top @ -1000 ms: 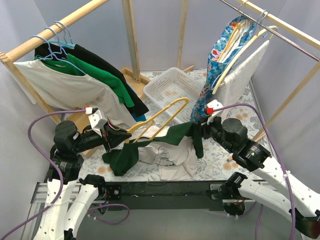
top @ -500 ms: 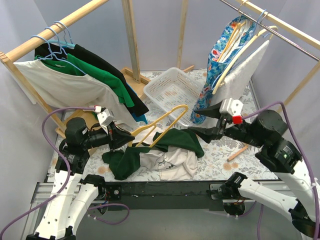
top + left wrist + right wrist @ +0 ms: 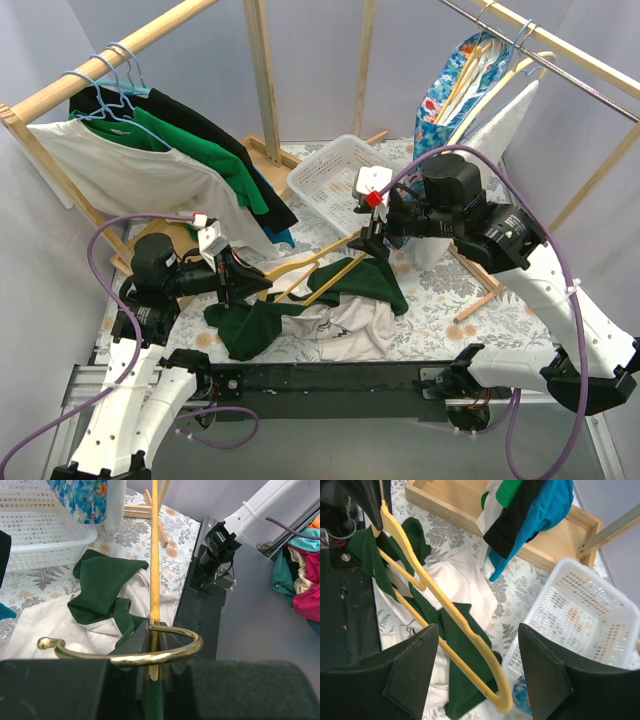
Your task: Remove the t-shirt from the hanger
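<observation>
Partly hidden: green and white t-shirt is bunched up on the near side of the white basket; can't tell if the hanger still threads it.
Changed: right arm swung in from far right of the basket and dropped the green cloth.
Left gripper: clamped on the hanger neck, forearm level, pointing toward the right arm's side.
Right gripper: jaws wide apart and empty, over the hanger end nearest the basket.
</observation>
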Controlling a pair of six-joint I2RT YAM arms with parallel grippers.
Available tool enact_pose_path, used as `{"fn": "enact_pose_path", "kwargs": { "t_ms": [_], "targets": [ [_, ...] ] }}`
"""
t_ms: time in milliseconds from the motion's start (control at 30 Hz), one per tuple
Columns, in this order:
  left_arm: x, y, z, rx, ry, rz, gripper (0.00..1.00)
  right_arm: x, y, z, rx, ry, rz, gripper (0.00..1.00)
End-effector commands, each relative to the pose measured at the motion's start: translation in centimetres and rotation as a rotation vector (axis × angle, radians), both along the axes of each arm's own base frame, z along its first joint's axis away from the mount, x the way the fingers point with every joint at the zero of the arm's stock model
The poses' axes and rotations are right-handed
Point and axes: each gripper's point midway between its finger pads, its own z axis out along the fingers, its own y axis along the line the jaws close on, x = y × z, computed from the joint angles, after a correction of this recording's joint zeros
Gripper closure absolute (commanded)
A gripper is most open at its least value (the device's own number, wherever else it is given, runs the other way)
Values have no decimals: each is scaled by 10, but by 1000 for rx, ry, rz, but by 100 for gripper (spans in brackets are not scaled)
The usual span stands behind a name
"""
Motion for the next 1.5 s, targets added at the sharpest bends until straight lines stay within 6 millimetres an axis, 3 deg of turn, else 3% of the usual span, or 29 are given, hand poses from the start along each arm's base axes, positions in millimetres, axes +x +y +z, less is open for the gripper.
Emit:
{"fn": "enact_pose_path", "kwargs": {
  "t_ms": [0,33,200,567,667,700,800,1100,1133,1200,1233,1333,1467],
  "targets": [
    [-9,-2,12,-14,-34,-46,100,3,-11,32,-24,-119,7,28],
    [-8,-1,13,-14,-39,-43,100,4,-12,20,-75,-101,21,29],
    [-7,-2,14,-13,-40,-45,100,4,-9,9,-127,-94,67,41],
    [-9,-1,15,-14,-51,-44,100,1,9,-15,-173,-5,157,39],
    [-9,-1,17,-14,-60,-38,100,3,13,-23,-185,21,157,64],
    [-8,-1,17,-13,-61,-32,100,4,13,-23,-187,22,155,80],
    [-7,0,19,-10,-72,-19,100,5,13,-26,-193,26,141,99],
    [13,12,27,-7,-139,170,99,1,-9,-24,-166,-20,54,99],
    [14,14,29,-11,-143,188,85,-1,-12,-18,-148,-38,46,99],
    [15,17,37,-26,-169,228,73,-3,-17,-17,-133,-41,24,99],
    [16,18,41,-35,-183,239,58,-3,-19,-18,-130,-42,16,99],
    [14,21,52,-62,-218,270,35,-3,-20,-17,-106,-41,-8,99],
    [13,24,66,-88,-254,302,21,-1,-20,-17,-91,-38,-31,99]
  ]
}}
